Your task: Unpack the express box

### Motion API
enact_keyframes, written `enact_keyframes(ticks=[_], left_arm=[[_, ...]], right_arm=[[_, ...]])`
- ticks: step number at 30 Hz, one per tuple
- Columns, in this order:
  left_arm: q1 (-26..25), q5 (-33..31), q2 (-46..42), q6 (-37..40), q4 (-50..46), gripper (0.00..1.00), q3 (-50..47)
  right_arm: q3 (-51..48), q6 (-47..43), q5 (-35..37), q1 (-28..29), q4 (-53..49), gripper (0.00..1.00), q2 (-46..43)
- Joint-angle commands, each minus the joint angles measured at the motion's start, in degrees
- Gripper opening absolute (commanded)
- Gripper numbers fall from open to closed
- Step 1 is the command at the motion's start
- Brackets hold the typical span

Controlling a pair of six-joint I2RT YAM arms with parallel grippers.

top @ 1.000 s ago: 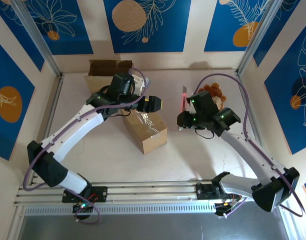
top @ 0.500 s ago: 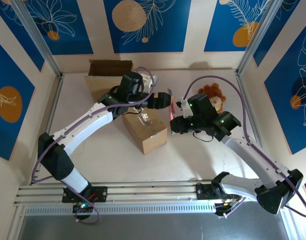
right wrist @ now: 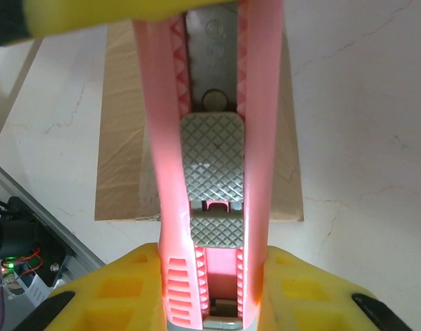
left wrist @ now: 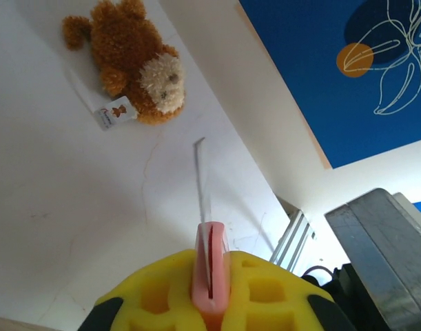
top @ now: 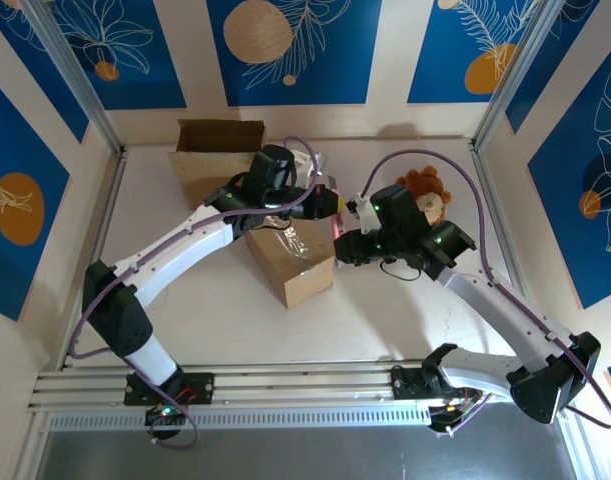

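both sets of fingers are clenched on the pink cutter (right wrist: 209, 172): my left gripper (top: 328, 203) pinches its far end, my right gripper (top: 349, 234) grasps the handle. the taped box (top: 295, 265) sits mid-worktop (top: 215, 320), just beside them. i'd release only one grip, slowly, so the cutter doesn't twist or drop.

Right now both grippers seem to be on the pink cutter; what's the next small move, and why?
Probably open the right gripper slightly. The left gripper is shut on the pink cutter too, so both arms hold it by the box; one must let go before either moves.
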Motion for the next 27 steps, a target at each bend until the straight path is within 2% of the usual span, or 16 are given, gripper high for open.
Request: enact_keyframes(ticks=[1, 3, 5, 7, 9, 10, 12, 16, 19, 21, 27], left_arm=[[-0.1, -1.33, 0.09, 0.92, 1.41, 0.0, 0.09], [-0.08, -1.46, -1.03, 1.41, 2.18, 0.0, -0.74], [0.09, -0.35, -2.69, 2.19, 3.93, 0.0, -1.75], [0.47, 1.97, -4.75, 2.82, 5.98, 0.0, -2.18], [0.89, 4.8, -6.71, 3.22, 8.2, 0.0, -2.02], [1.01, 5.95, -7.66, 3.31, 9.27, 0.0, -1.72], [1.11, 8.27, -9.11, 3.49, 11.42, 0.0, -1.02], [1.11, 11.23, -10.59, 1.29, 17.16, 0.0, -0.58], [1.11, 12.92, -10.61, -2.62, 23.71, 0.0, -2.1], [1.11, 12.99, -10.69, -4.15, 26.77, 0.0, -3.31], [1.1, 11.62, -12.39, -6.16, 31.61, 0.0, -6.8]], right_arm=[[0.61, -0.92, -4.36, 0.39, 3.1, 0.24, -0.74], [-0.23, -1.22, -7.39, -0.54, 4.86, 0.37, -1.55], [-2.62, -1.57, -14.08, -3.41, 8.74, 0.61, -3.85], [-5.43, -1.18, -24.71, -8.37, 13.8, 0.8, -6.33], [-8.06, 1.27, -36.32, -14.57, 19.99, 0.89, -8.03], [-9.11, 3.58, -41.32, -17.7, 23.47, 0.91, -8.55], [-10.69, 8.32, -46.88, -21.2, 30.22, 0.92, -9.13], [-12.48, 17.38, -51.06, -20.1, 44.62, 0.93, -9.42], [-13.19, 21.21, -49.98, -15.95, 54.29, 0.92, -9.42], [-12.8, 21.53, -47.31, -13.03, 57.15, 0.9, -9.35], [-13.36, 26.54, -41.33, -9.12, 66.46, 0.76, -8.29]])
